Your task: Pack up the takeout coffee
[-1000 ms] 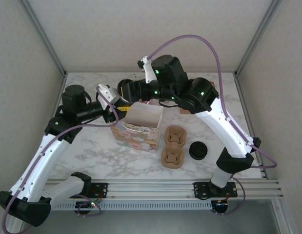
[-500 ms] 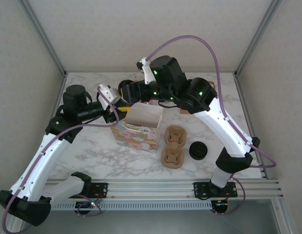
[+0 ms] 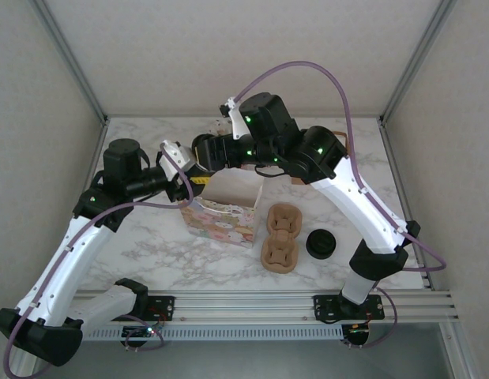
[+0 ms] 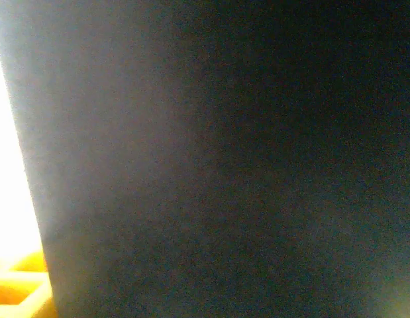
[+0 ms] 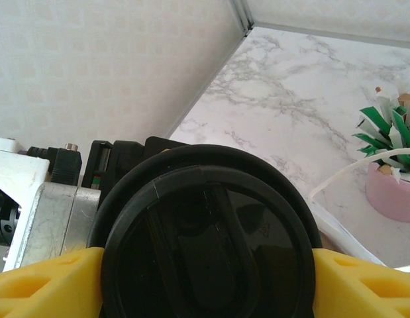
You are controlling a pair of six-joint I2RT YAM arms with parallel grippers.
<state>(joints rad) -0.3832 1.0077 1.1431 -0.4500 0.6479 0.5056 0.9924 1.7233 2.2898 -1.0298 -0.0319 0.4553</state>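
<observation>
Right jaws: closed on the takeout coffee (image 5: 205, 238). One yellow finger (image 5: 46, 281) sits against each side of the round black lid, opened about as wide as the lid. Lid top faces the wrist cam. Cup body under the lid is hidden.

Coffee position, top view: held up off the counter (image 3: 149, 237), behind and left of the patterned paper bag (image 3: 220, 221). It is near the bag's far-left corner, not over the opening. Bag stands upright, top open, white inside.

Left jaws: above the bag's far-left corner, higher than the top edge. L wrist cam gives a dark, blurred surface very close, plus a sliver of yellow finger (image 4: 19, 298) in the lower-left corner. Can't tell just how wide they stand, but they are not pinching the bag wall.

Other items:
- 1 brown pulp cup carrier with two wells, far one (image 3: 281, 219) and near one (image 3: 279, 253), just right of the bag.
- Low black round item (image 3: 321, 243) right of the carrier, apart from it.
- Pink pot (image 5: 390, 189) w/ green-and-white strips, on the marble in R wrist view.
</observation>
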